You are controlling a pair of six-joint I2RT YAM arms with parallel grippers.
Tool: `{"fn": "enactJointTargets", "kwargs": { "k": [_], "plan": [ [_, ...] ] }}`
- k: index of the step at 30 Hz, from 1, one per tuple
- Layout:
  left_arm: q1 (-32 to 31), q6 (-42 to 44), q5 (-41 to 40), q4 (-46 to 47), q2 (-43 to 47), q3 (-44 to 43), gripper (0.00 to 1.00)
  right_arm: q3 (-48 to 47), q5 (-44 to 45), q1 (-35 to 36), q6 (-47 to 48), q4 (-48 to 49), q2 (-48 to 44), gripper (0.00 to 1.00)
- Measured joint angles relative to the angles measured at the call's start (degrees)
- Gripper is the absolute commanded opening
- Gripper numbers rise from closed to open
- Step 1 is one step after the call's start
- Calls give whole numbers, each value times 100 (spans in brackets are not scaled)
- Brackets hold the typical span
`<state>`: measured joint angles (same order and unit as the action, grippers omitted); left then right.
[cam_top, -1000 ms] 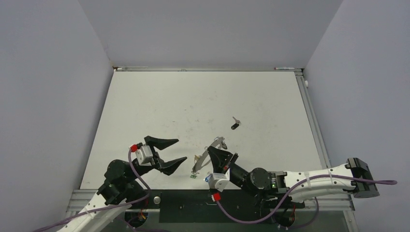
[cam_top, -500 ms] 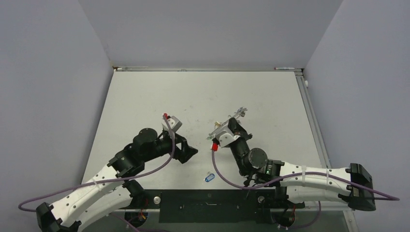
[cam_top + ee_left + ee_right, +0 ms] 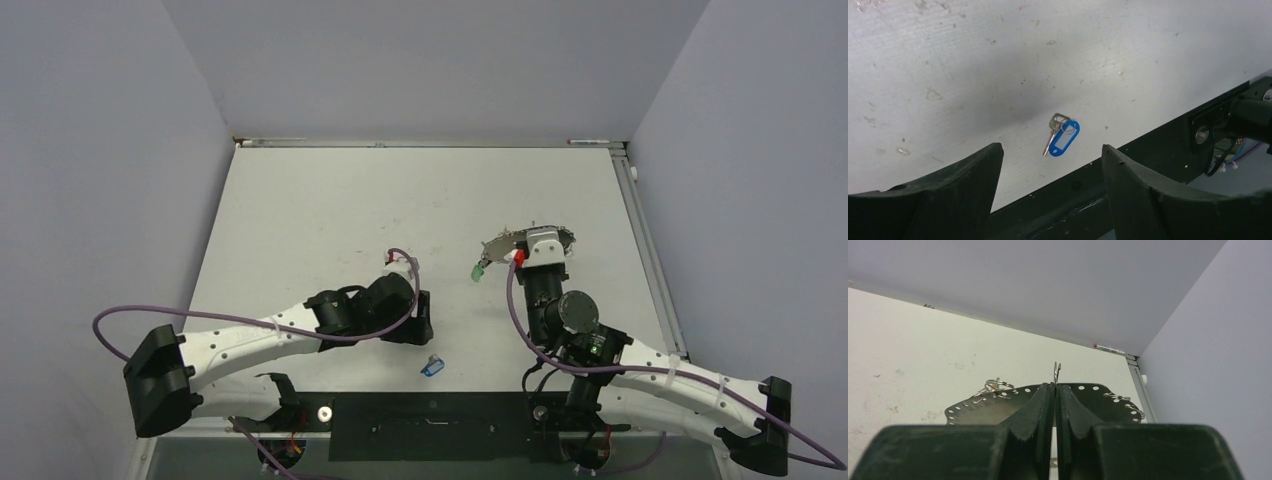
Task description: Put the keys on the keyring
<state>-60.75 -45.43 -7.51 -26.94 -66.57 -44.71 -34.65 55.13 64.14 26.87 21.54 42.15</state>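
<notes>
A blue-tagged silver key [image 3: 1063, 136] lies flat on the white table close to its near edge, also visible from above as the blue key [image 3: 432, 367]. My left gripper [image 3: 1051, 146] hovers above it, open and empty; from above the left gripper [image 3: 418, 322] sits just up and left of the key. The keyring [image 3: 983, 407] looks like a flat grey metal band with holes along its rim and small split rings [image 3: 998, 385] on it. My right gripper [image 3: 1054, 386] is shut on its middle, held above the table as the keyring [image 3: 500, 243]. A green-tagged key [image 3: 479, 270] hangs from its left end.
A black rail [image 3: 1148, 165] runs along the table's near edge just beyond the blue key. Grey walls close in the table on three sides, with a metal edge strip [image 3: 1135, 375] on the right. Purple cables loop off both arms.
My left arm has swung right and stretched out low over the blue key. The right arm has carried the keyring up the table and to the right, staying shut on it.
</notes>
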Motion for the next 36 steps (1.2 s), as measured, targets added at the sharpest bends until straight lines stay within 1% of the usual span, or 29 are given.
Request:
{"fn": "enactJointTargets", "kwargs": {
  "k": [2, 4, 9, 13, 17, 19, 21, 23, 28, 33, 36],
  "plan": [
    [-166, -476, -166, -162, -306, -151, 60, 0, 15, -4, -109, -68, -39, 5],
    [-308, -831, -289, -262, -549, -249, 56, 0, 20, -7, -188, -125, -37, 5],
    [-782, -1718, -501, -367, -1016, -428, 51, 0, 28, -44, -315, -214, -39, 5],
    [-949, -2367, -588, -297, -1419, -599, 45, 0, 37, -44, -415, -258, -136, 5],
    [-1073, -3012, -737, -553, -1956, -962, 31, 0, 57, -46, -549, -291, -431, 5],
    [-1139, -3287, -782, -758, -2234, -1220, 28, 0, 61, -46, -608, -310, -540, 5],
    [-1185, -3512, -802, -1019, -2470, -1508, 32, 0, 66, -46, -660, -326, -619, 5],
    [-1241, -3685, -841, -1340, -2706, -1862, 39, 0, 85, -46, -695, -326, -682, 5],
    [-1357, -4039, -927, -2227, -3274, -2811, 48, 0, 103, -46, -789, -369, -769, 5],
    [-1394, -4258, -914, -2448, -3447, -2791, 53, 0, 101, -46, -835, -382, -822, 5],
    [-1392, -4374, -920, -2522, -3510, -2715, 53, 0, 101, -46, -855, -409, -824, 5]
  ]
}}
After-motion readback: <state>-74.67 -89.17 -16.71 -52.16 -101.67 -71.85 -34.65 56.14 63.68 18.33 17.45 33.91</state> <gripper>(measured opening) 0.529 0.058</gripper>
